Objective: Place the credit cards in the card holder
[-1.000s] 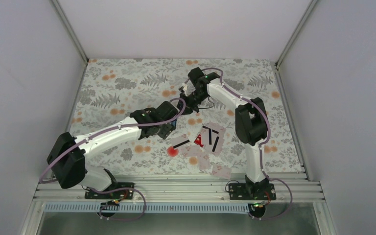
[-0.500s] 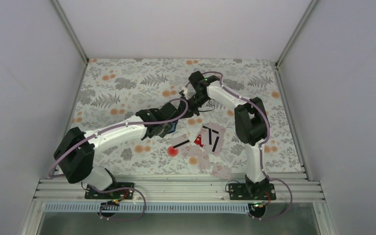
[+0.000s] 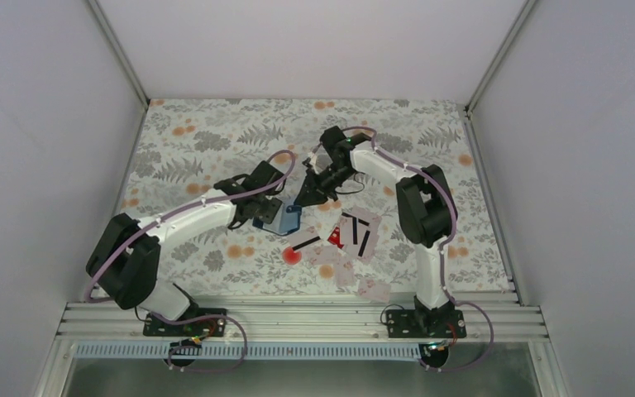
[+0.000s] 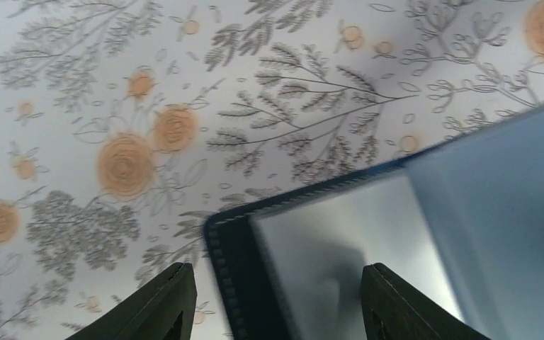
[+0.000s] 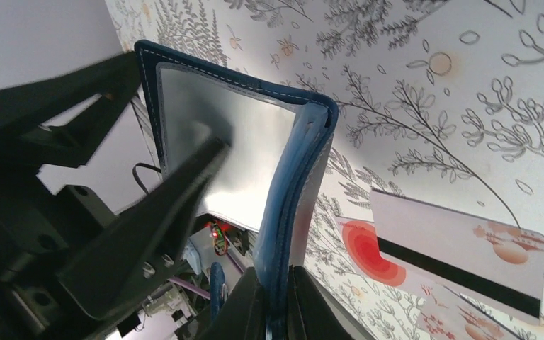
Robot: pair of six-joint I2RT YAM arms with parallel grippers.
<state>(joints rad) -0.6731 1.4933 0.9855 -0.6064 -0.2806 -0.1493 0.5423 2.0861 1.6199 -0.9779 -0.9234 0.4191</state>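
The navy-blue card holder (image 3: 288,218) hangs open above the flowered table, its pale clear pocket showing in the right wrist view (image 5: 241,134). My right gripper (image 3: 306,197) is shut on the edge of its blue cover (image 5: 278,287) and holds that flap upright. My left gripper (image 3: 271,212) is open; in the left wrist view (image 4: 276,269) its fingers straddle the holder's other leaf (image 4: 340,248) without touching it. Several credit cards (image 3: 355,231) lie just right of the holder. One whitish card with a black stripe and a red disc (image 5: 460,248) lies closest.
More cards (image 3: 372,288) lie scattered toward the table's front edge. Both arms cross close together over the table's middle; the left gripper's dark finger (image 5: 149,219) fills the left of the right wrist view. White walls enclose the table.
My right gripper has moved slightly nearer with the holder's cover in it. My left gripper has shifted left, and the blue holder now shows open between them.
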